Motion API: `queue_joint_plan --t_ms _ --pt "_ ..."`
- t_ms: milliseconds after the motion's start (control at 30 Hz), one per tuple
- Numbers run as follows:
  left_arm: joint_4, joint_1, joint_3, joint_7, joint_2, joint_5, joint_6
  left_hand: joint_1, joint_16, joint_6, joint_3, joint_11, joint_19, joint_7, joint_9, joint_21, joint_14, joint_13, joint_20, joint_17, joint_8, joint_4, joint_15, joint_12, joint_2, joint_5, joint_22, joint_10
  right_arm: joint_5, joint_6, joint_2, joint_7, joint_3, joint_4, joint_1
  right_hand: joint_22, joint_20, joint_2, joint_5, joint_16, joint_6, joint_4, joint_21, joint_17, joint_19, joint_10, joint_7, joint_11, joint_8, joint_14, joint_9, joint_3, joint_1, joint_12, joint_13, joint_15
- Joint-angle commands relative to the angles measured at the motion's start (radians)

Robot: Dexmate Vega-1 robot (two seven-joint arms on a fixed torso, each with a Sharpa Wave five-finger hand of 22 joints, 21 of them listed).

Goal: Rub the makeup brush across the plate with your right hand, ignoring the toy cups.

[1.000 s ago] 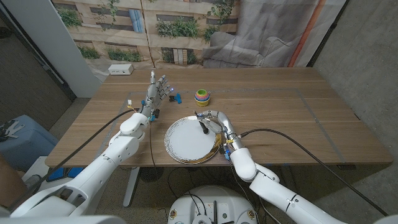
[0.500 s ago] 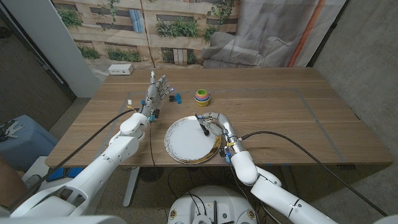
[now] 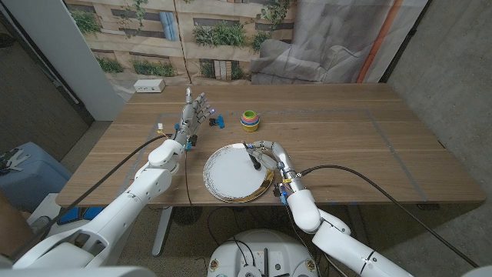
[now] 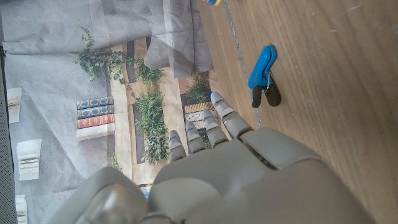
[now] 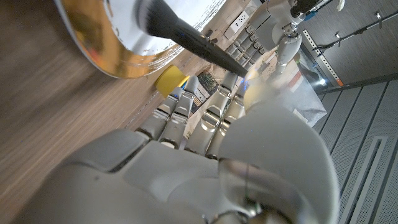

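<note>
Looking down from the head view, the right hand pinches the makeup brush, its dark bristles touching the white plate just right of that plate's centre. The stacked toy cups stand beyond the plate, apart from it. The left hand stands upright near a blue clip, fingers apart and holding nothing.

The left wrist view shows the left hand's fingers extended above the wood, with the blue clip lying just ahead.

In the right wrist view, the fingers curl around the brush handle, whose bristle end meets the gold-rimmed plate. The grip looks thin; pressing hard during a stroke could likely twist the brush loose, or drag the plate toward the cups.
</note>
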Motion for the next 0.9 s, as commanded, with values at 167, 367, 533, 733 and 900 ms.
queue_joint_plan --t_ms 167,367,533,733,900 --pt "0.000 0.000 0.000 0.000 0.000 0.000 0.000 -0.001 0.004 -0.002 -0.001 -0.012 0.009 -0.008 0.002 0.007 0.007 0.003 -0.001 0.002 0.007 0.007 -0.013 0.007 0.014 0.004 0.005 0.001 -0.002 -0.040 -0.028 -0.015 0.018 -0.057 -0.051 0.002 -0.068 -0.001 0.010 0.003 0.021 0.005 0.005 0.003 0.002 0.008 -0.013 0.004 0.005 -0.005 0.006 -0.001 0.008 0.005 0.005 -0.172" --pt "0.000 0.000 0.000 0.002 0.000 0.000 0.000 -0.001 0.004 -0.002 -0.001 -0.012 0.009 -0.008 0.002 0.007 0.008 0.003 -0.001 0.002 0.007 0.007 -0.013 0.007 0.014 0.004 0.005 0.001 -0.007 -0.049 -0.036 -0.022 0.023 -0.073 -0.065 0.002 -0.068 -0.001 0.010 0.003 0.022 0.005 0.005 0.003 0.002 0.008 -0.013 0.004 0.004 -0.005 0.006 -0.001 0.008 0.005 0.005 -0.172" --pt "0.000 0.000 0.000 0.002 -0.001 0.000 0.000 -0.001 0.004 -0.002 -0.001 -0.011 0.008 -0.008 0.002 0.006 0.008 0.003 0.001 0.002 0.007 0.007 -0.014 0.007 0.014 0.004 0.005 0.001 -0.009 -0.057 -0.036 -0.030 0.026 -0.083 -0.072 0.002 -0.068 -0.002 0.010 0.003 0.022 0.006 0.005 0.003 0.003 0.008 -0.013 0.004 0.004 -0.005 0.006 -0.001 0.008 0.006 0.005 -0.171" --pt "0.000 0.000 0.000 0.002 -0.001 0.000 0.000 -0.001 0.004 -0.001 -0.001 -0.009 0.008 -0.008 0.002 0.006 0.008 0.003 0.000 0.002 0.008 0.007 -0.014 0.008 0.014 0.004 0.005 0.002 -0.017 -0.063 -0.039 -0.034 0.025 -0.094 -0.076 0.002 -0.068 -0.002 0.010 0.003 0.023 0.005 0.005 0.003 0.003 0.009 -0.013 0.004 0.003 -0.005 0.006 -0.001 0.008 0.006 0.005 -0.172" --pt "0.000 0.000 0.000 0.002 0.000 0.000 0.000 -0.001 0.004 -0.001 -0.001 -0.012 0.008 -0.008 0.002 0.007 0.009 0.003 0.000 0.002 0.008 0.007 -0.014 0.007 0.014 0.004 0.005 0.000 -0.016 -0.077 -0.040 -0.040 0.030 -0.112 -0.086 0.002 -0.068 -0.002 0.010 0.002 0.023 0.005 0.005 0.003 0.003 0.009 -0.013 0.004 0.003 -0.005 0.006 -0.001 0.008 0.006 0.005 -0.172"
